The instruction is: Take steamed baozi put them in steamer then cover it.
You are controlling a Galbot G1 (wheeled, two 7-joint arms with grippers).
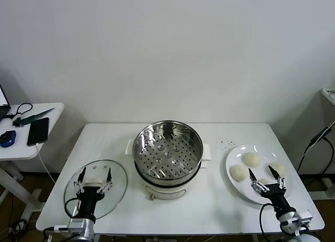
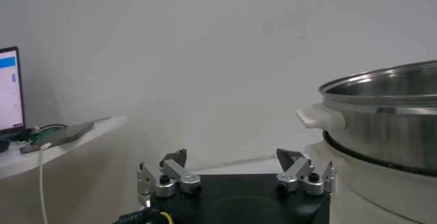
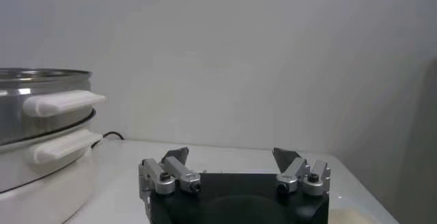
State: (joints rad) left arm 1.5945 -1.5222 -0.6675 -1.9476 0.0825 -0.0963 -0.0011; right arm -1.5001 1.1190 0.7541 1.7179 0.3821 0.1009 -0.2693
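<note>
The steamer (image 1: 167, 153), a shiny steel pot with a perforated floor on a white base, stands empty at the table's middle. It also shows in the left wrist view (image 2: 389, 109) and the right wrist view (image 3: 34, 116). Several cream-white baozi lie on a white plate (image 1: 261, 147) at the right: one at the back (image 1: 252, 159), one on the left (image 1: 238, 172), one on the right (image 1: 277, 169), and another partly hidden under my right gripper (image 1: 267, 175). That gripper (image 3: 231, 156) is open and empty above the plate's front. My left gripper (image 1: 94, 176) (image 2: 232, 160) is open and empty over the glass lid (image 1: 118, 187).
A white side table (image 1: 29, 145) at the far left holds a black phone (image 1: 37, 131), a blue mouse (image 1: 7, 139) and cables. Small dark specks (image 1: 226, 144) lie on the table behind the plate. A cable (image 1: 314, 145) hangs off the right edge.
</note>
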